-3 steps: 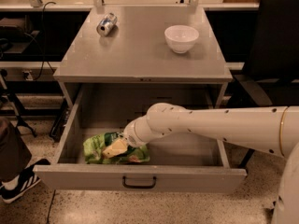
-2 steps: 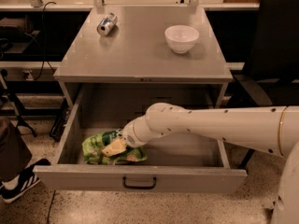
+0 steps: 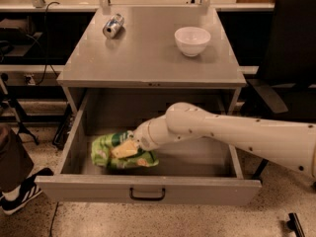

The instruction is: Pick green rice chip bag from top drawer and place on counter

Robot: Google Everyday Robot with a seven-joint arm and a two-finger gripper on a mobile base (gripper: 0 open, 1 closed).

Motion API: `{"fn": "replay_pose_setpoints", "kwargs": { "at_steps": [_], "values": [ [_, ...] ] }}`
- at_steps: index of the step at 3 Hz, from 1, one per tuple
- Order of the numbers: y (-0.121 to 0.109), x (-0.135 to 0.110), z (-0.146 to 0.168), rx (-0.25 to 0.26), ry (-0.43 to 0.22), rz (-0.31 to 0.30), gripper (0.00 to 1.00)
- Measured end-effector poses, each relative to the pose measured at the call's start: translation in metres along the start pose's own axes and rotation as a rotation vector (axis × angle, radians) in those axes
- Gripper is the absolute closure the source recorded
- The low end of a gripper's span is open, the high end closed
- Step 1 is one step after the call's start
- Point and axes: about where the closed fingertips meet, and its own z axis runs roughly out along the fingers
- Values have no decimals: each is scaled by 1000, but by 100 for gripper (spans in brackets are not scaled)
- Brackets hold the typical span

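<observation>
**Item 1: green rice chip bag** [image 3: 102, 151]. It is crumpled low in the top drawer [image 3: 148, 187], in the front left corner, close to the front panel and just off the left wall. It is just starting to be lifted.

**Item 2: gripper** [image 3: 127, 148]. It is down inside the open drawer and holding the right part of the bag. The white arm [image 3: 237, 135] reaches in from the right side of the desk. The gripper has closed on the bag.

**Item 3: counter** [image 3: 148, 53]. Its front edge overhangs the back of the drawer. A silver can [image 3: 113, 25] lies on its side near the back left corner. A white bowl [image 3: 192, 40] stands toward the back right. The front half is bare metal.

**Risks, as judged**
- Slip: the pouch is crinkly and air-filled. A pinch on loose film alone would likely let it slide out on the way up.
- Snag: a lift taken too far back could catch the bag or the wrist under the counter's front edge.
- Drag: a pull sideways before the bag clears the rim could wedge it against the left wall or the front panel.
- Placement: a set-down too far back could nudge the bowl, or set the can rolling toward the left edge.
- Drop-off: a release too near the front edge could tip the bag back into the drawer.
</observation>
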Motion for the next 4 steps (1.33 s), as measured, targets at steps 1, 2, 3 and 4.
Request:
{"fn": "replay_pose_setpoints", "kwargs": {
  "at_steps": [1,2,3,4],
  "values": [
    [0,-47,-55,-97,-168,-12,100],
    [-5,-81,-109,-135,-259,-58,100],
    [-14,-111,-167,-130,-299,-98,100],
    [-29,-137,-201,-99,-301,-130,100]
  ]
}}
